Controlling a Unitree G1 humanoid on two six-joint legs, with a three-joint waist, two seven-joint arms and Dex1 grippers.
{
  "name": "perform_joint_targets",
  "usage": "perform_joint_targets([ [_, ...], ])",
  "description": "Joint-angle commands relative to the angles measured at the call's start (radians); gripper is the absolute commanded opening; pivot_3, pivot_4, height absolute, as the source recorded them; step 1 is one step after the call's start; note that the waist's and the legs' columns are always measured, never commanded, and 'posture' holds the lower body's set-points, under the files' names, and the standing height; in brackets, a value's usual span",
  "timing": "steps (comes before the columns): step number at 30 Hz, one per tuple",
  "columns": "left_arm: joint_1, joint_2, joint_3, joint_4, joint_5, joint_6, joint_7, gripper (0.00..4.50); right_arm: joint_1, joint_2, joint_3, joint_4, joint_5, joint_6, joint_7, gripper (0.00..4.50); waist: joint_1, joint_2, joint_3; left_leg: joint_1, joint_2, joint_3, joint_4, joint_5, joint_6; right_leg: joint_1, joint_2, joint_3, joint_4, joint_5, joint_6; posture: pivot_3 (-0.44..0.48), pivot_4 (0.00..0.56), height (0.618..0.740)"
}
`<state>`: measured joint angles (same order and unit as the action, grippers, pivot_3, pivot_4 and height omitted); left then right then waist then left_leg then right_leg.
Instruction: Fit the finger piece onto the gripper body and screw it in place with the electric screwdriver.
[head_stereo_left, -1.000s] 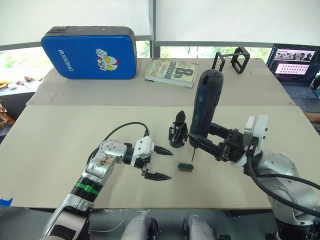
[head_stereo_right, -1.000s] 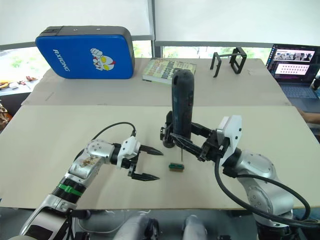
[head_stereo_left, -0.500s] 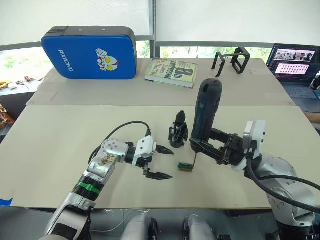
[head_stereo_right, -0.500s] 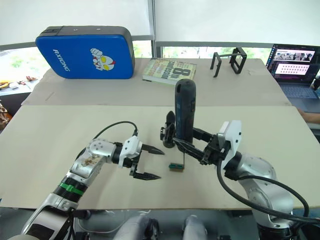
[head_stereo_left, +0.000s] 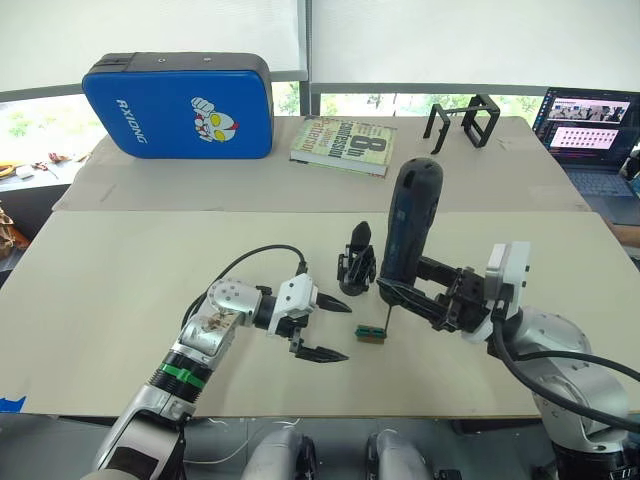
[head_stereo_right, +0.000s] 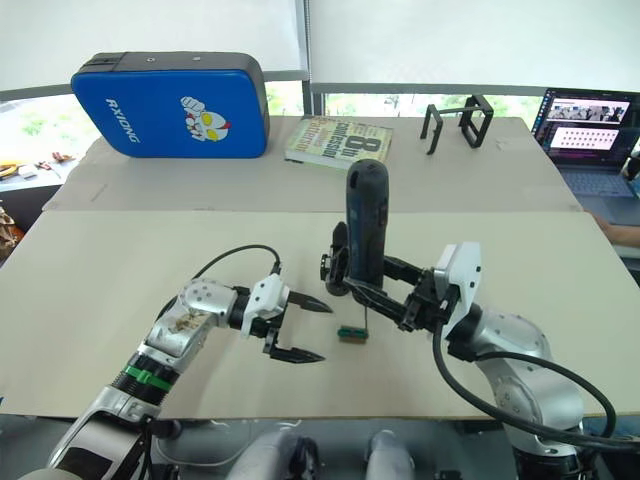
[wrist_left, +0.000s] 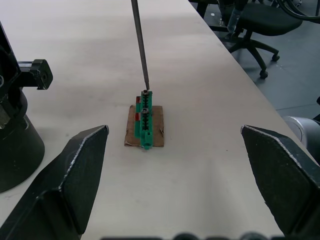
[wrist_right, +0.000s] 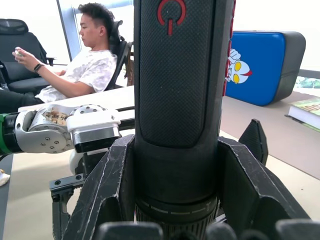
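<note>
— Gripping anything on the right side?
— Yes; the right pincer (head_stereo_left: 400, 290) is clenching the electric screwdriver (head_stereo_left: 408, 228) around its lower barrel, holding it nearly upright over the middle of the table (head_stereo_left: 120, 290); in the right wrist view both black fingers (wrist_right: 107, 185) are pressing against the dark barrel below a red power symbol.
— Where is the bit pointing?
— Its thin metal bit (wrist_left: 140, 45) is coming down onto the top of a small green block (wrist_left: 145, 120), which is sitting on a brown square of card toward the table's near edge; the tip is looking as if it is touching the block.
— And the left pincer (head_stereo_left: 322, 328)?
— It is standing released, fingers spread wide and grasping nothing, hovering just beside the green block on the side of the table's left edge.
— The gripper body (head_stereo_left: 355, 262)?
— It is standing upright just behind the block, close beside the screwdriver, one pointed finger sticking up.
— The finger piece?
— I am not managing to pick it out as a loose part.
</note>
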<state>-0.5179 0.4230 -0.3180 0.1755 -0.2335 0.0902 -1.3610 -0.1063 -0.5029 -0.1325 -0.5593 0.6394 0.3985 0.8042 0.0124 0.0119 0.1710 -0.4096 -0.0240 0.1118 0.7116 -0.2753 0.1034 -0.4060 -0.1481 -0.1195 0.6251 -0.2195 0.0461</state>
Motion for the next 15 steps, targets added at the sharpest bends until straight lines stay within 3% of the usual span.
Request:
perform_joint_targets([
  [1, -0.014, -0.003, 0.002, -0.002, 0.003, -0.014, 0.005, 4.5, -0.021, -0.007, -0.018, -0.037, 0.014, -0.042, 0.0, 1.86, 0.001, 0.0, 0.0, 0.0, 0.0, 0.0, 0.0, 0.0, 0.0, 0.0, 0.0, 0.0, 0.0, 0.0, 0.0, 0.0, 0.15, 0.74],
  [15, -0.012, -0.001, 0.002, -0.004, 0.006, -0.019, 0.011, 4.5, -0.044, -0.032, -0.023, -0.043, 0.038, -0.008, -0.023, 1.86, 0.0, 0.0, 0.0, 0.0, 0.0, 0.0, 0.0, 0.0, 0.0, 0.0, 0.0, 0.0, 0.0, 0.0, 0.0, 0.0, 0.15, 0.74],
])
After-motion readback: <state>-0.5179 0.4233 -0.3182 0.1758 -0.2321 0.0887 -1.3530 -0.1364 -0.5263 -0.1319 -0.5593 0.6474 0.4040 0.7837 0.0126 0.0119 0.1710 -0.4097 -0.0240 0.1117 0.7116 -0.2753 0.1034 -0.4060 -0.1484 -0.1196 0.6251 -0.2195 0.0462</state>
